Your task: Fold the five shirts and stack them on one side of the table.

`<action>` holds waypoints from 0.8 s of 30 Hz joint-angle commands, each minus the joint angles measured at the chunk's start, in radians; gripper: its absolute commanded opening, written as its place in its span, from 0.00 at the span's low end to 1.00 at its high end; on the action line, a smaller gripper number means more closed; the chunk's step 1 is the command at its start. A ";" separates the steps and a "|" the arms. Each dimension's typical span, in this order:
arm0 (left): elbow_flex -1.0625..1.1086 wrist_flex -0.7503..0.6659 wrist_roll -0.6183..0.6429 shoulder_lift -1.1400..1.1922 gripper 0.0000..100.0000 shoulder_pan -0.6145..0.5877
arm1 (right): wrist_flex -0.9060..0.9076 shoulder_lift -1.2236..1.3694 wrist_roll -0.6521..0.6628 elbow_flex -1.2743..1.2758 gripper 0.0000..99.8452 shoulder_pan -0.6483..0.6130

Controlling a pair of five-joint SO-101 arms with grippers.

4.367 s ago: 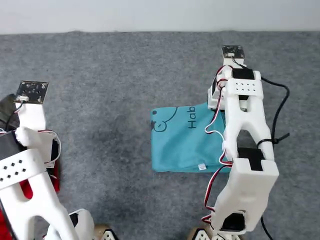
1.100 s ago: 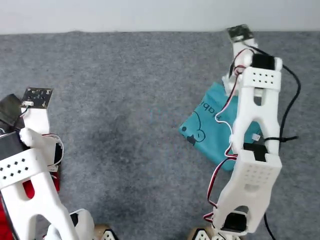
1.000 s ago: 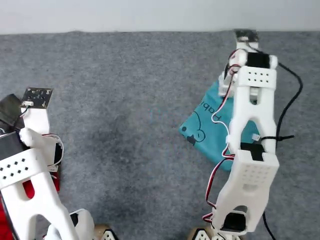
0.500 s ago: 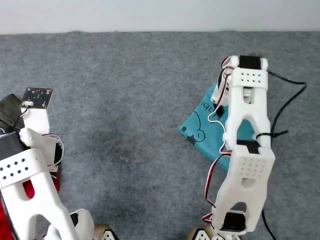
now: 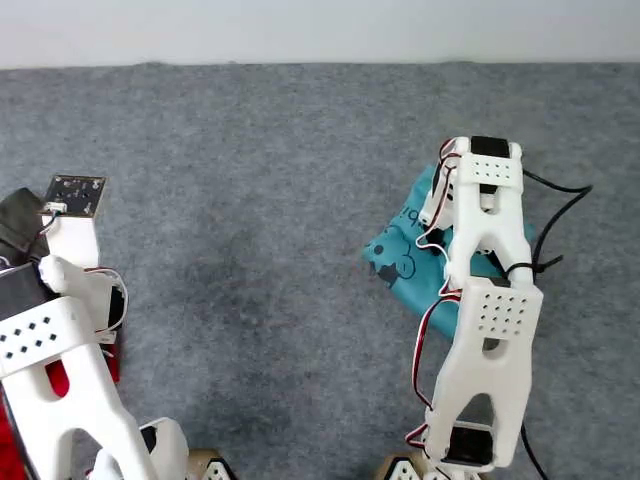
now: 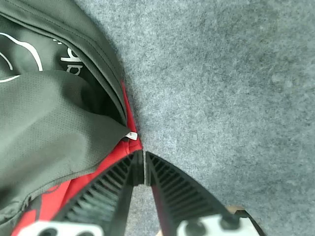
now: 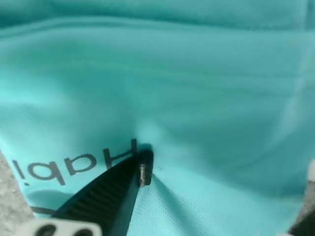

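A folded teal shirt (image 5: 398, 262) lies right of the table's middle, turned at an angle, with the right arm (image 5: 484, 250) stretched over it. In the right wrist view my right gripper (image 7: 226, 182) is open just above the teal shirt (image 7: 197, 88); one black fingertip (image 7: 143, 169) presses a dimple into the cloth beside the printed letters. My left gripper (image 6: 144, 169) is shut with nothing in it, hovering at the edge of a black shirt (image 6: 49, 98) that lies on a red shirt (image 6: 74, 189). The high view shows both the black shirt (image 5: 15, 215) and the red shirt (image 5: 55, 382) at the left edge.
Grey carpet-like table cover (image 5: 250, 180) spreads between the two arms. A pale wall strip (image 5: 300, 30) bounds the far edge. The right arm's black cable (image 5: 560, 200) loops beside the teal shirt.
The teal shirt was dragged to the right and turned. Over the last second the right arm drew back toward its base, and the shirt bunched slightly. The left arm barely moved.
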 commanded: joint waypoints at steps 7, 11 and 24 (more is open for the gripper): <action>-0.008 -0.012 -0.005 -0.020 0.01 -0.002 | -0.022 0.048 0.063 -0.002 0.01 0.016; -0.008 -0.012 -0.005 -0.020 0.01 -0.002 | -0.016 0.044 0.069 -0.005 0.01 0.031; -0.010 -0.012 -0.005 -0.020 0.01 -0.002 | 0.162 -0.217 0.483 -0.110 0.01 0.159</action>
